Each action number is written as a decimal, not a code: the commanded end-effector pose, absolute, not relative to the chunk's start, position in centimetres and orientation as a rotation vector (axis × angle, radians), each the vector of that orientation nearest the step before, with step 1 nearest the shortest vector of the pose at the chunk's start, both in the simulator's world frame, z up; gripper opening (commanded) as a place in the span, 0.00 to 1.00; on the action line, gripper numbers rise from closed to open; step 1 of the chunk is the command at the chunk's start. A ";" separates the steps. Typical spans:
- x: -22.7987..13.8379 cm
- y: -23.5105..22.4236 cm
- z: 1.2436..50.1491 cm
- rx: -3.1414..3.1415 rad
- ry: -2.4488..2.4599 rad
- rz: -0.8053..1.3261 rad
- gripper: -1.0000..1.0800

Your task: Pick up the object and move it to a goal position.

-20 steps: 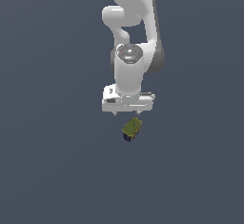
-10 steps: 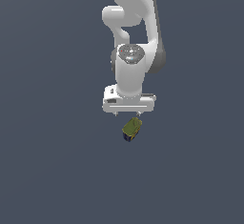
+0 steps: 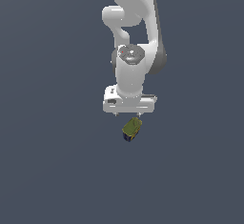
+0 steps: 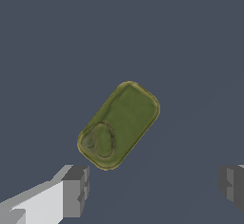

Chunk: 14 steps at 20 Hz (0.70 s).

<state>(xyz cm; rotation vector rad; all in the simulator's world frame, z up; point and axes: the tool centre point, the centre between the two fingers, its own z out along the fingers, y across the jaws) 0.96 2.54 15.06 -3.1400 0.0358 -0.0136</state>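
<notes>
Surface: a flat, matte, slate-grey tabletop [image 3: 47, 170] is shown with no edge or corner in view, so nothing can be placed against its borders.

Arm: a glossy white Franka arm [image 3: 136, 37] is seen reaching down from above, built of rounded, smooth segments with a grey joint band.

Gripper: the gripper [image 3: 128, 115] is held just above the block; its jaws are spread wide, with two grey, squared fingertips [image 4: 76, 189] seen well apart in the wrist view and nothing between them.

Object: the object [image 3: 132, 128] lies on the surface directly under the hand, untouched. It is a small rounded-corner block with an olive-green top, yellowish rims, an oval embossed mark near one end, and a dark navy side. It lies diagonally to the jaw line.

Change: against the views from a second earlier, the hand has been lowered slightly towards the block; the block has not moved.

Meaning: the approach is judged to be under way and the grasp not yet made; further descent, and perhaps a wrist turn, appear to be needed.
</notes>
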 end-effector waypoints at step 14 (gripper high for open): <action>1.9 3.5 13.4 -3.104 0.456 -0.005 0.96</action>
